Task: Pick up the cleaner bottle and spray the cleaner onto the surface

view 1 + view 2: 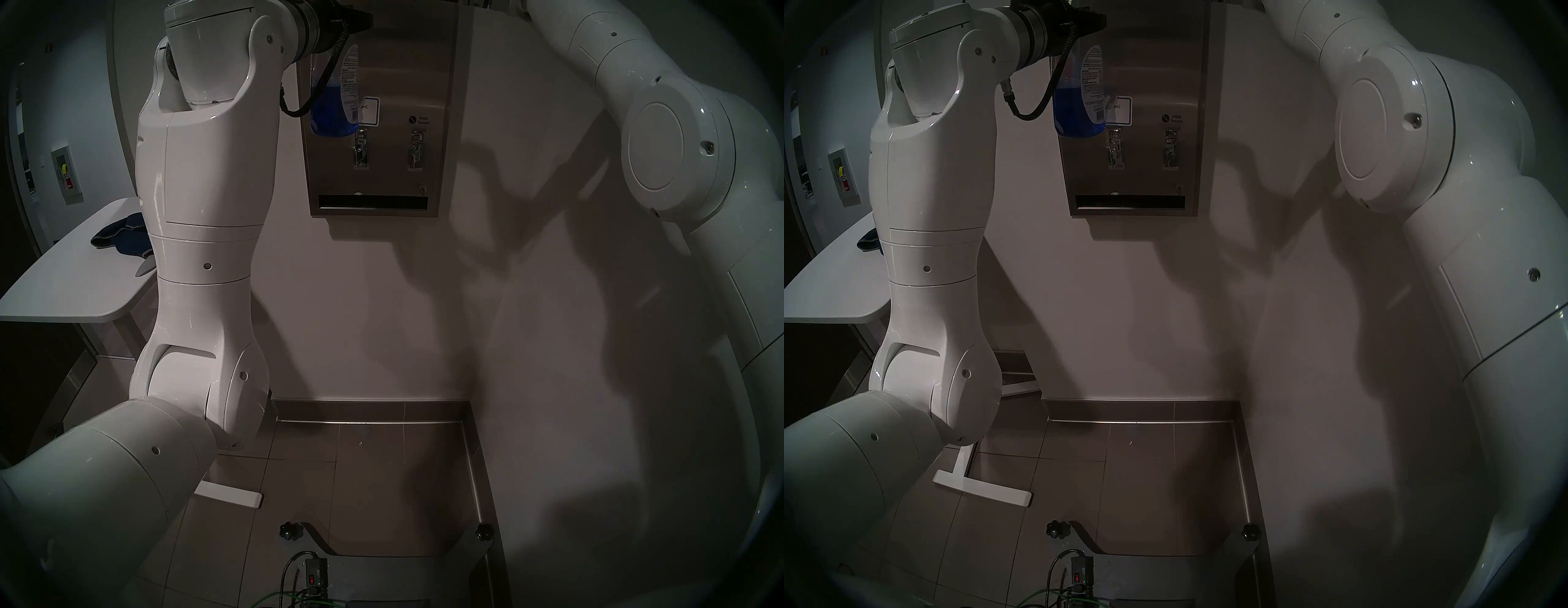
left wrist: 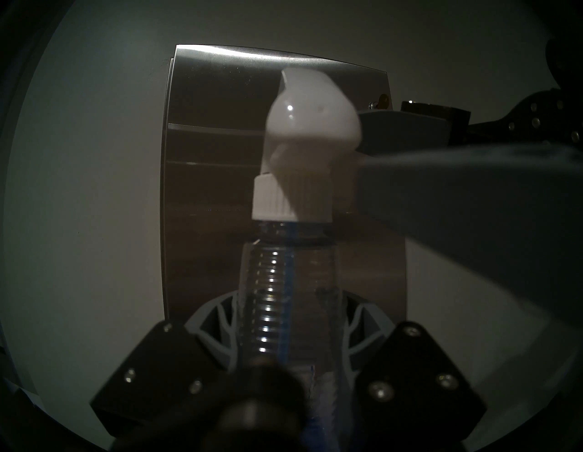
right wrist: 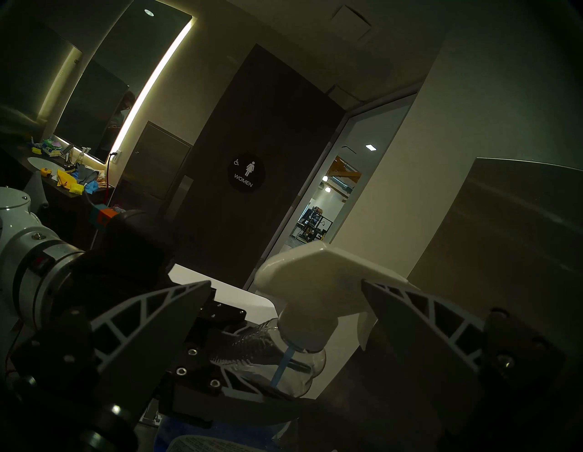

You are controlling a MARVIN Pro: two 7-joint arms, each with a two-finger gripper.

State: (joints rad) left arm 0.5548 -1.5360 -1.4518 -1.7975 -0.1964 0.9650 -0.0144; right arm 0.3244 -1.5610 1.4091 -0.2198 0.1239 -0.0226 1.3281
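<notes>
From the head view, the left arm is way up top, holding the tall clear plastic spray bottle with blue liquid and a white printed label [image 1: 335, 99] upright in front of the upper left part of the brushed stainless-steel wall dispenser [image 1: 407, 76]. A dark blue cloth [image 1: 123, 237] sits on the white counter [image 1: 63, 288] off to the left. The other head view shows pretty much the same: bottle [image 1: 1081, 102] against the dispenser front [image 1: 1157, 72], its base just above the left lever knob [image 1: 1116, 150].

Left wrist view: the left gripper [image 2: 288, 328] has its jaws clamped on the bottle's ribbed clear neck [image 2: 277, 300], white trigger head above, steel panel [image 2: 208, 176] right behind.

Right wrist view: the right gripper [image 3: 285, 300] has its jaws spread wide on either side of the white trigger head [image 3: 315, 284] (one finger [image 3: 419, 315] sits by the trigger, though I can't tell if it's touching).
</notes>
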